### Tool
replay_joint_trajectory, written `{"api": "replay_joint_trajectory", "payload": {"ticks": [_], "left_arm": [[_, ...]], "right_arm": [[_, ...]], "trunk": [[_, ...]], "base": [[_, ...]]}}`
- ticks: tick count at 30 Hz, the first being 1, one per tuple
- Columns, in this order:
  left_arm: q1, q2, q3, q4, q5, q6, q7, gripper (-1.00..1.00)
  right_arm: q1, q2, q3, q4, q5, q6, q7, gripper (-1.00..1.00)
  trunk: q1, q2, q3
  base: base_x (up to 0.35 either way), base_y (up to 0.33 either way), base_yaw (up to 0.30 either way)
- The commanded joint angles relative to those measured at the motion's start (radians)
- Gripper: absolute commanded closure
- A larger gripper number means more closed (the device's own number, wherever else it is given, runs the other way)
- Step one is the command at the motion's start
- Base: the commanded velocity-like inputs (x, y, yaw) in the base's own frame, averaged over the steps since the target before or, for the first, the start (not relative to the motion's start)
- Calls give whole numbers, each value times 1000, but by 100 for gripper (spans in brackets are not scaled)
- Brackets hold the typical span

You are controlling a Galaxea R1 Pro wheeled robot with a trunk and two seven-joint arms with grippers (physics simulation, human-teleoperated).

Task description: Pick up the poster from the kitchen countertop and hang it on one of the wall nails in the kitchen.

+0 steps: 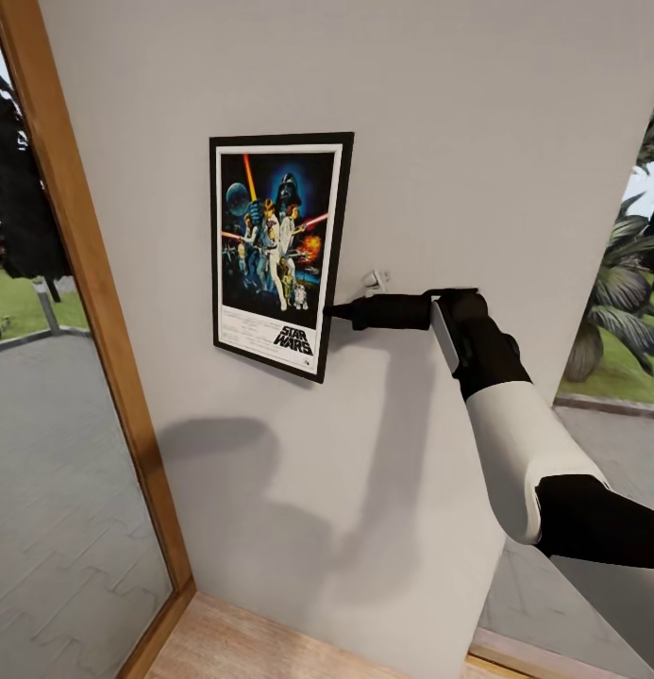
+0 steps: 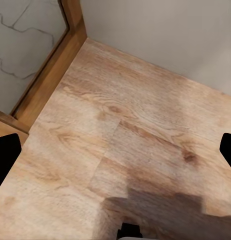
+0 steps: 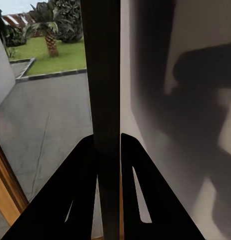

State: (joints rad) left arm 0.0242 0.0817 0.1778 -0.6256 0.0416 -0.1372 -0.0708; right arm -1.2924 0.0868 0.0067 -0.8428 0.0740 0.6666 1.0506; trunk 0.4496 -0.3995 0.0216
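The Star Wars poster [image 1: 279, 245] is held in front of the light-grey wall [image 1: 477, 123], tilted slightly. My right gripper [image 1: 332, 309] reaches in from the right and is shut on the poster's lower right edge. In the right wrist view that black frame edge [image 3: 103, 75] runs between the two fingers [image 3: 80, 190], which press on both its sides. The left gripper [image 2: 116, 152] hangs open above the wooden floor [image 2: 125, 125], nothing between its fingers. A wall nail is in view, and the kitchen countertop is out of view.
A small white nail [image 1: 376, 279] sticks out of the wall just above my right gripper. A wooden window frame [image 1: 91, 283] stands left of the wall, with a paved yard behind the glass. Another glass pane [image 1: 610, 283] lies right of the wall.
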Motion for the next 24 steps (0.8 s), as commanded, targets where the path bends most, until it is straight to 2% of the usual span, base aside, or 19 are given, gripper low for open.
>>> {"api": "replay_joint_trajectory", "payload": {"ticks": [1, 24], "left_arm": [[0, 0, 3, -1, 4, -1, -7, -100], [1, 0, 5, 0, 4, -1, -7, -100]], "right_arm": [[0, 1, -2, -1, 6, 7, 6, 100], [-1, 1, -3, -2, 6, 7, 6, 100]], "trunk": [[0, -1, 0], [0, -1, 0]], "base": [[2, 25, 0], [0, 3, 0]]}}
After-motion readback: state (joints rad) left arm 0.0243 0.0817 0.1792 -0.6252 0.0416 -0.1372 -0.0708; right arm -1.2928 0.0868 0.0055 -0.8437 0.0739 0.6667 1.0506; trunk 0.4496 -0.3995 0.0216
